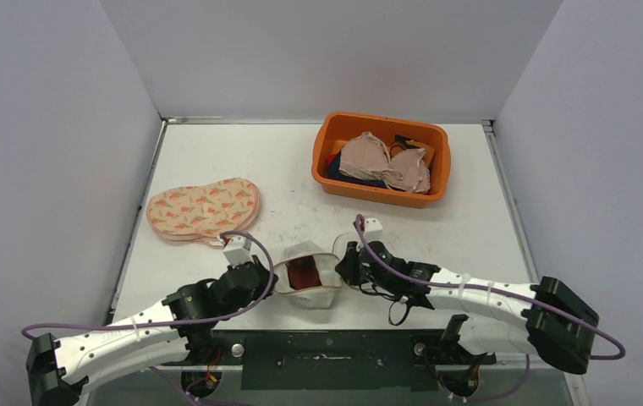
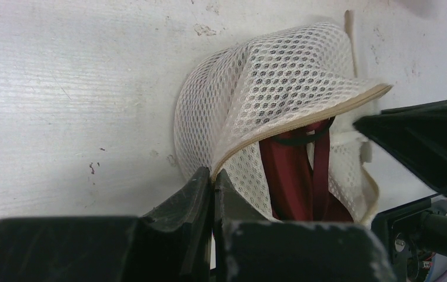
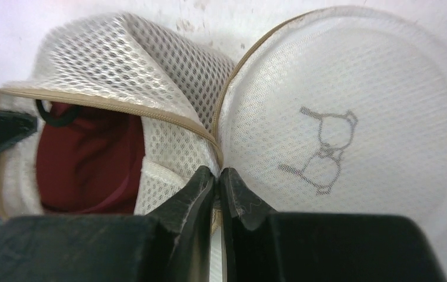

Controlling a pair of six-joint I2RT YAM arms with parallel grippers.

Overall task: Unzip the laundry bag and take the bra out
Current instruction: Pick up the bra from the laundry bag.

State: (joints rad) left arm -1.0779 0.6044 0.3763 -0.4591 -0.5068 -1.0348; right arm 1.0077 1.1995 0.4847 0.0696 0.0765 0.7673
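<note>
Top external view puts the unzipped bag [image 1: 308, 283] between the grippers. Your left gripper [image 2: 214, 183] and right gripper [image 3: 217, 177] each pinch its zipper rim; the bra [image 3: 89, 155] lies inside, just left of the right gripper, and you have yet to pull it out.

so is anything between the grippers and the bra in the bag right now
No solid barrier: the laundry bag is unzipped and the red bra shows through its mouth, partly overhung by mesh. The left gripper and right gripper are both shut on the bag's rim.
</note>
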